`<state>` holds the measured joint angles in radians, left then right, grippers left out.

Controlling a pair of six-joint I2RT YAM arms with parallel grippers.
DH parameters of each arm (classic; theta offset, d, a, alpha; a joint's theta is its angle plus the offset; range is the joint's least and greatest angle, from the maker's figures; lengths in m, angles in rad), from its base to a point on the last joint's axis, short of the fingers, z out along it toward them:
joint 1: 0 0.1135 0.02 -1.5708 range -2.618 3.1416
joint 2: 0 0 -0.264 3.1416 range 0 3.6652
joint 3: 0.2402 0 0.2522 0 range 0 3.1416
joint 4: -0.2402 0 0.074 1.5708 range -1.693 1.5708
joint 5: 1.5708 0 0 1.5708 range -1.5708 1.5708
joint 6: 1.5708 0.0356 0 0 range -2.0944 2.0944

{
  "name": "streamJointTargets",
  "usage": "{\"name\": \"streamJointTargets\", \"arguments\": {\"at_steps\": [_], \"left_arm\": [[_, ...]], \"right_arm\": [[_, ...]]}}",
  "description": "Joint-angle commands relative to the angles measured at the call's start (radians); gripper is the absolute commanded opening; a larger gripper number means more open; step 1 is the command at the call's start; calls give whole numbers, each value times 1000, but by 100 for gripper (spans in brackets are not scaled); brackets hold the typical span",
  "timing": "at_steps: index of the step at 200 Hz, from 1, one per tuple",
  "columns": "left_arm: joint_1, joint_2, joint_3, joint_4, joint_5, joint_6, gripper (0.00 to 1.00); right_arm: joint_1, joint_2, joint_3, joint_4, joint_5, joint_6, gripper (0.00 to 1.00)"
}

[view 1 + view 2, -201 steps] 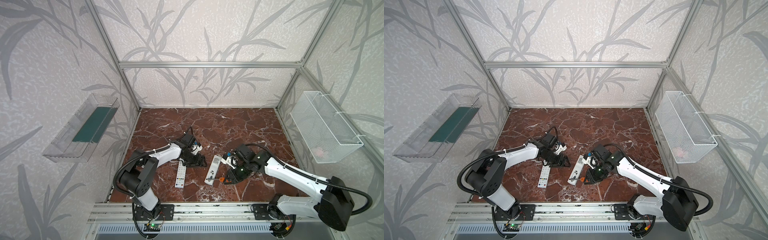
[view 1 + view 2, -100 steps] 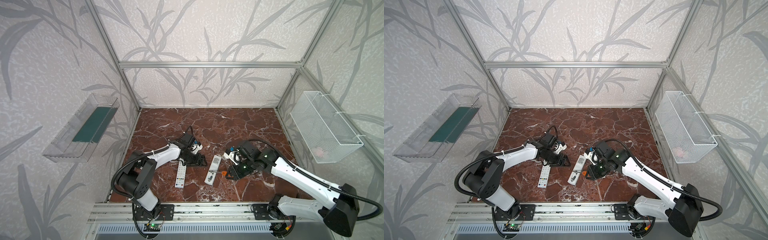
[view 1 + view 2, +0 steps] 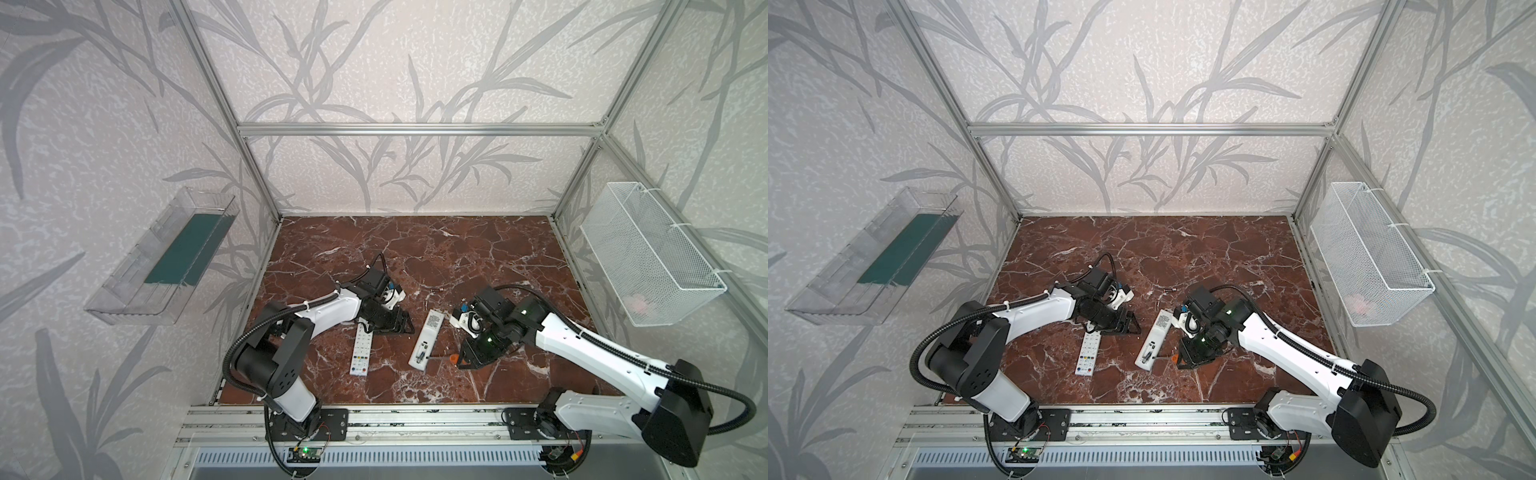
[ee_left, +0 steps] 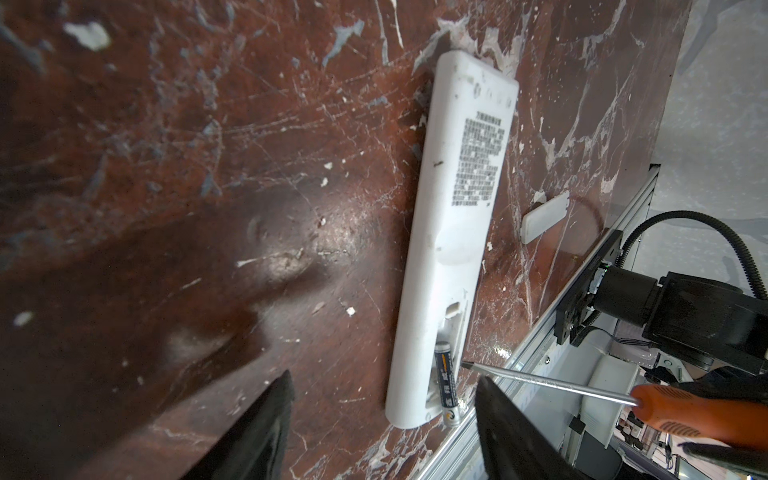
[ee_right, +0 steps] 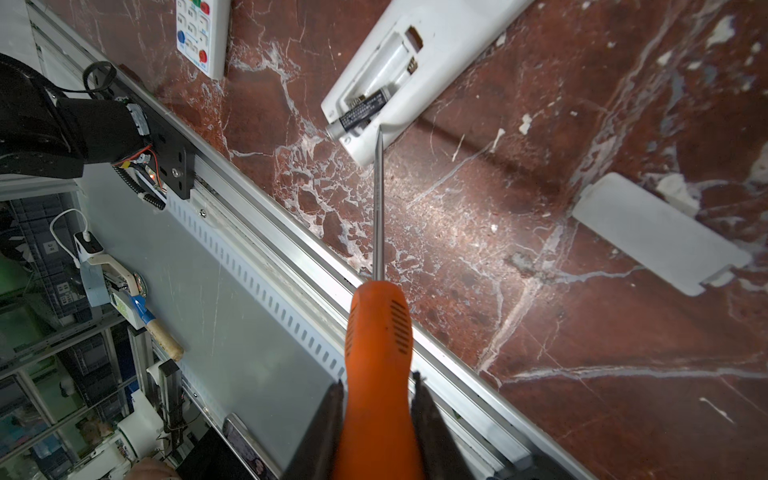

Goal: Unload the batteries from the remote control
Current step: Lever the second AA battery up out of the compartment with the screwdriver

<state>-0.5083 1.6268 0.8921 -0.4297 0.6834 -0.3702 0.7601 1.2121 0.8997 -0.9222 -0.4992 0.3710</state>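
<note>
Battery (image 5: 360, 111): poking out of remote (image 5: 451, 41); lever gently.
Right tool (image 5: 377, 380): clamped on screwdriver (image 5: 376, 320).
Left tool (image 4: 384, 380): apart, empty.

Bright, even light; glare on the marble floor (image 4: 286, 257), foreground blurred.

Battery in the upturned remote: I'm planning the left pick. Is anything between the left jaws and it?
Partly: the screwdriver, held by the right gripper, has its tip right beside the battery.
</note>
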Motion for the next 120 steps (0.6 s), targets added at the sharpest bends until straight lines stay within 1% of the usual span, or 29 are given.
{"name": "streamJointTargets", "arguments": {"at_steps": [1,84,120], "left_arm": [[1,9,-11,14,10,-6,70],[-4,18,-10,14,10,-3,68],[-3,17,-11,13,10,-3,67]], "right_arm": [[7,27,-18,23,-21,3,0],[12,93,-10,68,-32,7,0],[12,111,-6,53,36,13,0]]}}
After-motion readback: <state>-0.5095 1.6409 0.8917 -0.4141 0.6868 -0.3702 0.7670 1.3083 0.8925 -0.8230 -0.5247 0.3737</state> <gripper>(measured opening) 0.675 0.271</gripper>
